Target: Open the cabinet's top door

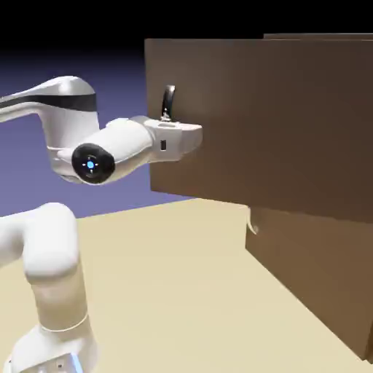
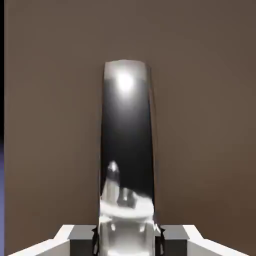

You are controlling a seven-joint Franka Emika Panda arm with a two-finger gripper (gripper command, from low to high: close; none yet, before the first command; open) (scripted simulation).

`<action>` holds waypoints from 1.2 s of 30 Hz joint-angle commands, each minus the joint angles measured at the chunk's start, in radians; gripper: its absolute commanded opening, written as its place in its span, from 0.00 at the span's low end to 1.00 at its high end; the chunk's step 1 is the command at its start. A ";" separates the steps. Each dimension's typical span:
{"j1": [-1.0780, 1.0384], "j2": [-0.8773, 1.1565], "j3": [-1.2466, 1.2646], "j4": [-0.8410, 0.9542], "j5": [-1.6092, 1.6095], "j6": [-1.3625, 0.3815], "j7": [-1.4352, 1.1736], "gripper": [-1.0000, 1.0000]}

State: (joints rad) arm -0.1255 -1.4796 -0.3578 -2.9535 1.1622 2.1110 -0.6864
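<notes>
Pale floor (image 1: 160, 291), blue-violet backdrop. Top door (image 1: 248, 124) is swung out w/ its free edge toward the robot; handle (image 2: 126, 135) is clamped btwn the gripper's (image 2: 128, 242) fingers, prob. so the door can be pulled wider. Lower door (image 1: 306, 269) is left closed.

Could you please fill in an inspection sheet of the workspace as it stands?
Surface: pale tan floor or table, plain.
Top door: brown panel standing out from the cabinet, open.
Handle: dark, curved and shiny, between the fingertips.
Lower handle: small and pale, below the top door.
Clutter: nothing seen.
Gripper: closed on the handle.
Arm: white, reaching to the top door.
Cables: nothing seen.
Surroundings: blue-violet backdrop, black above.
</notes>
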 commanded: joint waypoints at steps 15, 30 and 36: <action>0.110 0.147 -0.539 0.335 -0.462 -0.516 0.000 0.00; 0.548 0.221 -0.865 0.878 -0.660 -0.942 0.049 0.00; 0.725 0.211 -0.940 1.096 -0.690 -1.086 0.093 0.00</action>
State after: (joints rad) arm 0.5998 -1.2688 -1.2976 -1.8577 0.4723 1.0238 -0.5935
